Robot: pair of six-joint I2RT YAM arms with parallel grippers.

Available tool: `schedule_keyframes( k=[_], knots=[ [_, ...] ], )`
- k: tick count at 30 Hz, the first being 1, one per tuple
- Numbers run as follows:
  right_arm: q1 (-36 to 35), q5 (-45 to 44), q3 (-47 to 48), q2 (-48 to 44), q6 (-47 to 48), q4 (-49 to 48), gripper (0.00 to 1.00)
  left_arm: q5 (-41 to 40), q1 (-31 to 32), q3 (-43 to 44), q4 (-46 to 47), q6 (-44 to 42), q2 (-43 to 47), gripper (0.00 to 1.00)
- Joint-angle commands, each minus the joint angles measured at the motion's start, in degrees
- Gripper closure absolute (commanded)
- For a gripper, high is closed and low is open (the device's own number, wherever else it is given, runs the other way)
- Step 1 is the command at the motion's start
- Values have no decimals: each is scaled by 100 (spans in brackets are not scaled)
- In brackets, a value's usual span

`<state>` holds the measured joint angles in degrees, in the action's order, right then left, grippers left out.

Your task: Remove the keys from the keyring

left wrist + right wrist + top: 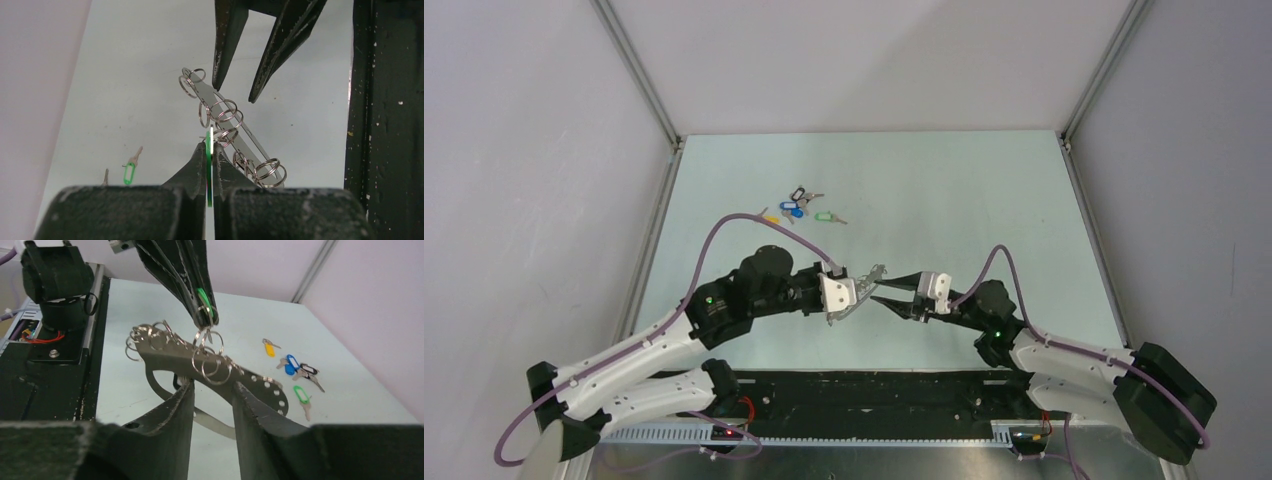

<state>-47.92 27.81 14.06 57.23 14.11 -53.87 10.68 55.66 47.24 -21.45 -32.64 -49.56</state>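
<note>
The keyring (pixel 248 141) is a flat grey strap with holes and several silvery split rings, held up between the two grippers; it also shows in the top view (pixel 871 274) and the right wrist view (pixel 260 388). My left gripper (pixel 210 145) is shut on a thin green key tag (pixel 208 161) hooked to one ring (pixel 202 294). My right gripper (pixel 212 385) is open, its fingertips (pixel 218 82) just short of the strap, not closed on it. Loose keys with tags (pixel 804 206) lie on the table farther back. Any key on the held tag is hidden.
On the pale table (pixel 964 200) lie keys with yellow (pixel 269 348), blue (pixel 290 365), black (pixel 307 369) and green (pixel 300 394) tags. A black rail (pixel 385 100) runs along the near edge. Grey walls enclose the table on three sides.
</note>
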Motion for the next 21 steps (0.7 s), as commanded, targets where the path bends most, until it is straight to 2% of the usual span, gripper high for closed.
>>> schedule_keyframes(
  k=[1,21],
  knots=[
    [-146,255,296,26,469,-197,63,319,24,-72,290,-348,32,100],
    [-373,521,738,282,613,312,72,411,24,-119,291,-443,84,100]
  ],
)
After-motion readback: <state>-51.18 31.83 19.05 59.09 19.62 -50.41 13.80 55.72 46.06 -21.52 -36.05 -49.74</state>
